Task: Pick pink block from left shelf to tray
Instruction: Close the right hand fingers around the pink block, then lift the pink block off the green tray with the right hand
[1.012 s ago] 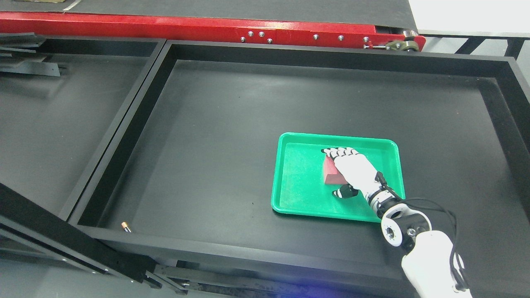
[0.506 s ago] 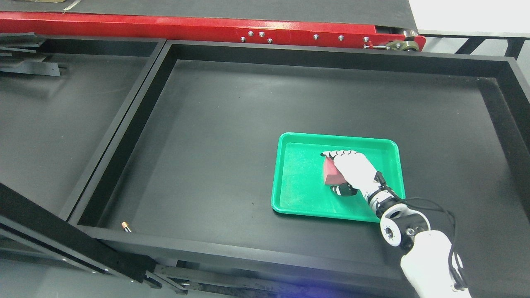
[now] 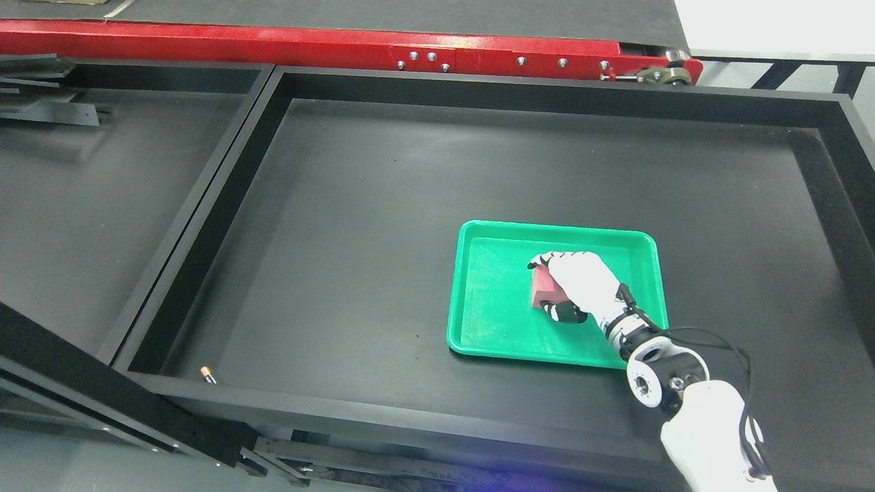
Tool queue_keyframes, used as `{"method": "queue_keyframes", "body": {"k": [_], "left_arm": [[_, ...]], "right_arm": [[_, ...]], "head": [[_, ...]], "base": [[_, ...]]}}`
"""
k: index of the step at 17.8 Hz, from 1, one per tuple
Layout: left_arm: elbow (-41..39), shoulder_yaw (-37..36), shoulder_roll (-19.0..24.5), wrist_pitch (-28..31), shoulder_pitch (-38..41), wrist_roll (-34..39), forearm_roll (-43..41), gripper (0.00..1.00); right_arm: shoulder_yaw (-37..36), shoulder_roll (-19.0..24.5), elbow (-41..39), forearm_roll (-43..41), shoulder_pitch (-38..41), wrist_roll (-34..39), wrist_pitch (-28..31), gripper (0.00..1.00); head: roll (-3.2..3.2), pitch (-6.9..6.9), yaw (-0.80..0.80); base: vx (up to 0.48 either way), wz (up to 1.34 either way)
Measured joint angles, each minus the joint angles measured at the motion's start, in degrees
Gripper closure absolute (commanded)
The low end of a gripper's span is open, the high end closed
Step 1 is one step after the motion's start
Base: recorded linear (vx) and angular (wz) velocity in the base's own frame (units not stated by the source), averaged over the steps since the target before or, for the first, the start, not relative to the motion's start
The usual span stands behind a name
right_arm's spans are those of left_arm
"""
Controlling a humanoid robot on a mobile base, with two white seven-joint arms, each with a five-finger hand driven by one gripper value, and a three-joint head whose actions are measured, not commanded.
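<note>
even overhead light | sharp | soft shadows | blue glare btm edge

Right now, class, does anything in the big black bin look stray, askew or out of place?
One thing: a small brass-coloured piece lies alone in the near left corner of the black bin, far from the work. Otherwise nothing stands out: the green tray sits flat and the right robot hand grips the pink block inside it.

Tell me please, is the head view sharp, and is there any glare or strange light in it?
Head view: mostly sharp; the right robot hand on the pink block in the green tray is clearly outlined. The light is even, with soft sheen on the black shelf floor. A blue glow sits at the bottom edge. The white area at top right is overexposed.
</note>
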Motion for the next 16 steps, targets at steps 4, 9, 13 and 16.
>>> {"method": "queue_keyframes", "body": {"k": [4,9,13,16], "left_arm": [[0.0,0.0,0.0,0.0,0.0,0.0,0.0,0.00],[0.0,0.0,0.0,0.0,0.0,0.0,0.0,0.00],[0.0,0.0,0.0,0.0,0.0,0.0,0.0,0.00],[0.0,0.0,0.0,0.0,0.0,0.0,0.0,0.00]], "right_arm": [[-0.3,0.0,0.0,-0.2,0.2,-1.2,-1.2,0.98],[-2.0,-0.1,-1.4,-2.8,1.4,-8.5,-4.7,0.97],[-4.6,-0.1,-3.2,-6.1,2.9,-14.3,-9.1,0.97],[-6.8,-0.1,-4.9,-9.2,4.3,-18.6,-11.8,0.96]], "head": [[0.00,0.00,0.00],[0.00,0.00,0.00],[0.00,0.00,0.00],[0.00,0.00,0.00]], "base": [[0.000,0.00],[0.000,0.00],[0.000,0.00],[-0.007,0.00]]}}
